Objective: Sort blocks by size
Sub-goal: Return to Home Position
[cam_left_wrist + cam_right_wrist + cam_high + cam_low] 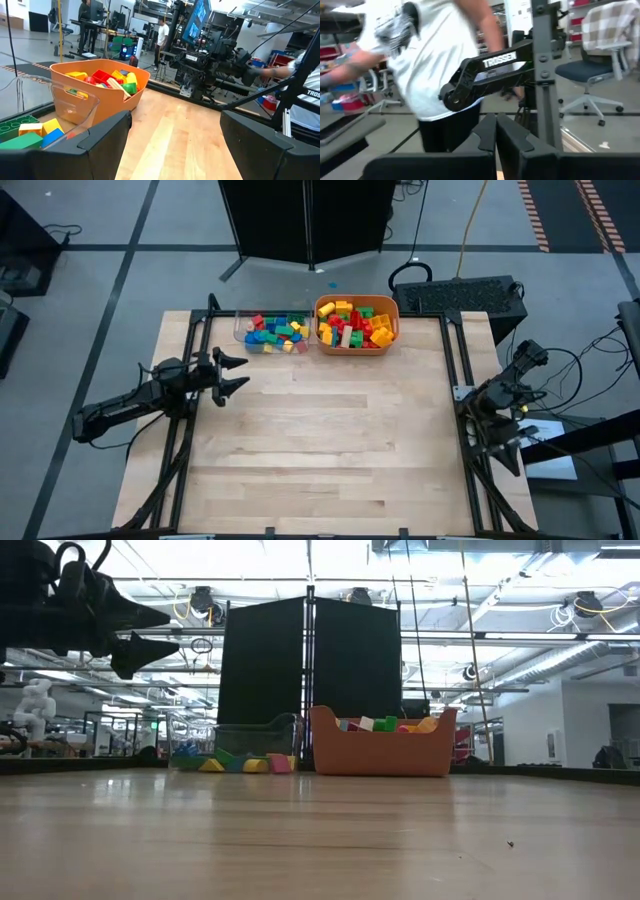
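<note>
Blocks in red, yellow, green and blue lie in two heaps at the table's far edge. One heap (352,323) fills an orange tub (322,340). The other heap (276,332) lies in a clear tray (240,330) left of the tub. My left gripper (232,375) stands open and level at the table's left edge, near side of the tray, with nothing between its fingers (107,132). My right gripper (496,131) is shut on nothing. It hangs over the table's right edge (527,355), pointing away from the table.
The wooden tabletop (330,430) lies bare between the arms and toward the near edge. Black frame rails (195,350) run along the table's left and right sides. A person in a white shirt (435,60) stands close beyond the right arm.
</note>
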Robot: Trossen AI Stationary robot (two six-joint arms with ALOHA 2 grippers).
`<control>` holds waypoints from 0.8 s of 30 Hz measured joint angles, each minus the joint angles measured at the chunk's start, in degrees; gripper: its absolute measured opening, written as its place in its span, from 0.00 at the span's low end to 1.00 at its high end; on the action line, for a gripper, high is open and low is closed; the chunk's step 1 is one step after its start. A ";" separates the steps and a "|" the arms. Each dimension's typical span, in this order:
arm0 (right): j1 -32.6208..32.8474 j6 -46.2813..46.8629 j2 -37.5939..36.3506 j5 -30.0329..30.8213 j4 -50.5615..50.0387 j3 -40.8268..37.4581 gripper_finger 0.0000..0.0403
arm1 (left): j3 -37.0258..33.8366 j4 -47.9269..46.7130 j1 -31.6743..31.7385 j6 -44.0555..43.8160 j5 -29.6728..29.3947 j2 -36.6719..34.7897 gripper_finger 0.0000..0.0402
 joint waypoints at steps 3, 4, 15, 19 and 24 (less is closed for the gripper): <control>0.00 0.37 0.00 1.37 0.02 0.00 0.02 | 0.00 0.02 0.00 0.00 0.00 0.00 0.79; 0.00 0.37 0.00 1.73 0.04 -0.01 0.02 | 0.00 0.02 0.00 0.00 0.00 0.00 0.79; -0.02 0.37 0.00 1.74 0.09 0.00 0.02 | 0.00 0.01 0.00 0.00 0.04 0.02 0.79; -0.02 0.37 0.00 1.75 0.09 0.00 0.02 | 0.00 0.00 0.00 0.00 0.04 0.02 0.79; -0.02 0.37 0.00 1.76 0.11 0.00 0.02 | 0.00 0.01 0.00 0.00 0.07 0.02 0.79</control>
